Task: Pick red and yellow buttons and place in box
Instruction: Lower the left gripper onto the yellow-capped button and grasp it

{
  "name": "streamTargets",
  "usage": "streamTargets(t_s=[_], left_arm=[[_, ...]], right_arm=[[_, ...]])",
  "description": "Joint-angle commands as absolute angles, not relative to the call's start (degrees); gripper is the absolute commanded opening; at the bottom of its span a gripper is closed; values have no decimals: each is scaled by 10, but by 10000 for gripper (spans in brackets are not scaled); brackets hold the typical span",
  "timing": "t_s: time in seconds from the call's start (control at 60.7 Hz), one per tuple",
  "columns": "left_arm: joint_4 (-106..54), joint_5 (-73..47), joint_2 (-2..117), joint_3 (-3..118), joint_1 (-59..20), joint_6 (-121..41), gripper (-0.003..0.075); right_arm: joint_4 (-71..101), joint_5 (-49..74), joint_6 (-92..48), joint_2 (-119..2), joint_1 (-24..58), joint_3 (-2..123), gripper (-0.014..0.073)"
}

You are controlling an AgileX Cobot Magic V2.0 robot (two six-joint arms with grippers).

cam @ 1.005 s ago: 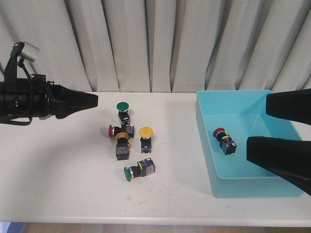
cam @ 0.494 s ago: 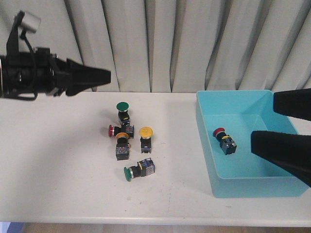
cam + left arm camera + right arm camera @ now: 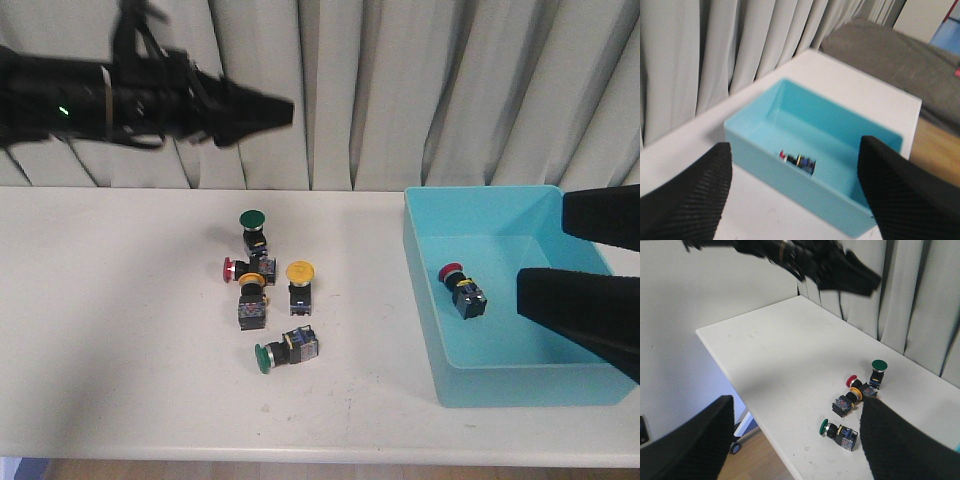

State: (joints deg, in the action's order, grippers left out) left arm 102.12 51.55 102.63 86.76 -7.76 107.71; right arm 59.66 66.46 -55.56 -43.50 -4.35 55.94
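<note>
A red button (image 3: 232, 268), a lying yellow button (image 3: 252, 295) and an upright yellow button (image 3: 300, 280) sit together mid-table; the red (image 3: 851, 380) and lying yellow (image 3: 847, 401) ones also show in the right wrist view. The turquoise box (image 3: 520, 375) stands at the right and holds another red button (image 3: 463, 288), which also shows in the left wrist view (image 3: 797, 161). My left gripper (image 3: 285, 112) hangs high before the curtain, open and empty (image 3: 792, 147). My right gripper (image 3: 540, 250) is open and empty by the box (image 3: 796, 404).
A green button (image 3: 251, 228) stands upright behind the cluster. Another green one (image 3: 285, 350) lies in front of it. The white table (image 3: 120, 350) ends at a near edge with floor below (image 3: 770, 455). Curtains hang behind the table.
My left arm has risen a little from over the table's left side and swung right, high before the curtain. My right gripper has barely moved. The buttons have not moved.
</note>
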Motion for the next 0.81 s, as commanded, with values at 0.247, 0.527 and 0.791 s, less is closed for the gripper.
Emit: streamTargets(t_s=[0.247,0.527,0.791], left_arm=[[1025,522,1144,886,-92,1024,519],[1025,460,1201,886,-115,990,519],[1025,422,1227,886,-126,979,519]], right_arm=[[624,678,-554,-436,-46,575,506],[623,680,-553,-436,-46,575,506],[623,683,-553,-436,-46,575,506]])
